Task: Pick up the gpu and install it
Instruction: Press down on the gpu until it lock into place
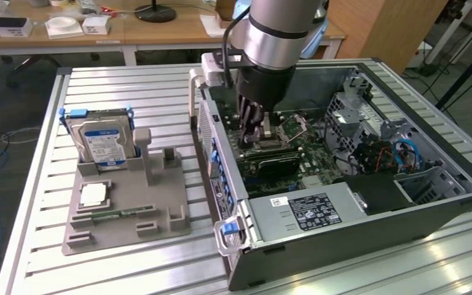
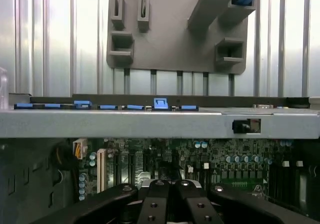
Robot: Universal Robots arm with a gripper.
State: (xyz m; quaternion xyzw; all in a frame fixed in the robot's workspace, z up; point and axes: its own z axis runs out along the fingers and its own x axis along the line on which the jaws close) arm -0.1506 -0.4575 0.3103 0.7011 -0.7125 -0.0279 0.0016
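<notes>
The black two-fingered tool (image 1: 257, 132) is down inside the open grey metal computer case (image 1: 432, 206) over its green motherboard (image 1: 314, 163), fingers closed — the thin black gpu card itself I cannot make out, so whether it is seated is unclear. The grey plastic parts holder (image 1: 125, 209) beside the case carries no black card.

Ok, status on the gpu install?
Gripper low inside case, jaws shut, over motherboard. Gpu isn't held. Nothing blocking seen; hard drive on stand outside case.

Exterior view looks down from high; wrist view looks down over the edge of the computer case (image 1: 367, 184), sharing its motherboard (image 2: 200, 159).
</notes>
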